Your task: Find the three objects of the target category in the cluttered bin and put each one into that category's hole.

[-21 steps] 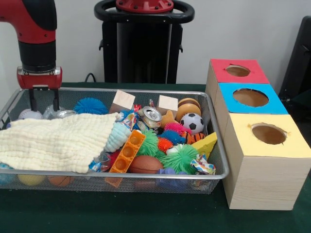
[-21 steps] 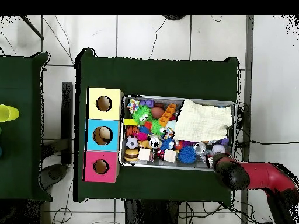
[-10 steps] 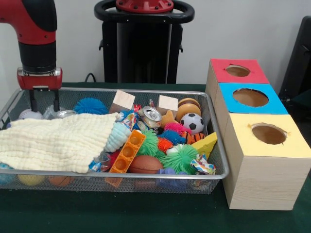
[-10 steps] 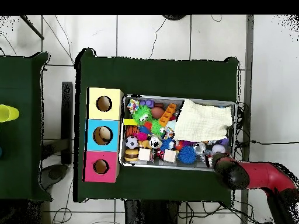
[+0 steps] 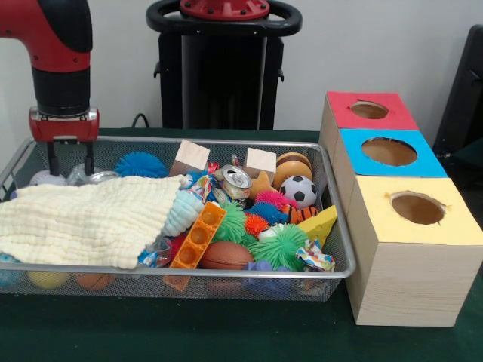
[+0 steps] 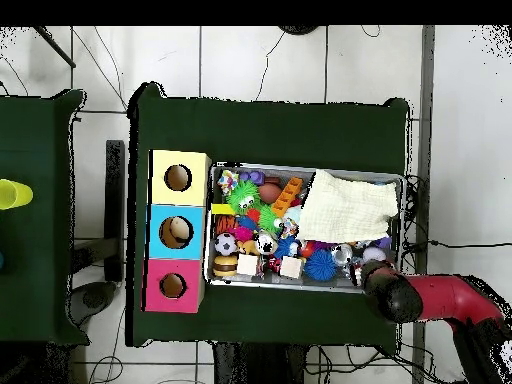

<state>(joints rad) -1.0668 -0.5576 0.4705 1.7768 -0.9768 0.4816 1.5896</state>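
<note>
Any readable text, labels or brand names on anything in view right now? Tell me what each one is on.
No text can be read in either view.
Can: no legible label; only the silver top shows.
Crinkly wrappers: printed colours, too small to read.
Three boxes: plain red, blue and yellow tops, no lettering.

My arm (image 5: 53,45) is red and black. The cloth (image 5: 83,219) at lower left is pale yellow; the ball (image 5: 303,191) mid-frame is black-and-white patched. The boxes' tops at right are red (image 5: 370,111), blue (image 5: 389,152) and yellow (image 5: 416,210).
</note>
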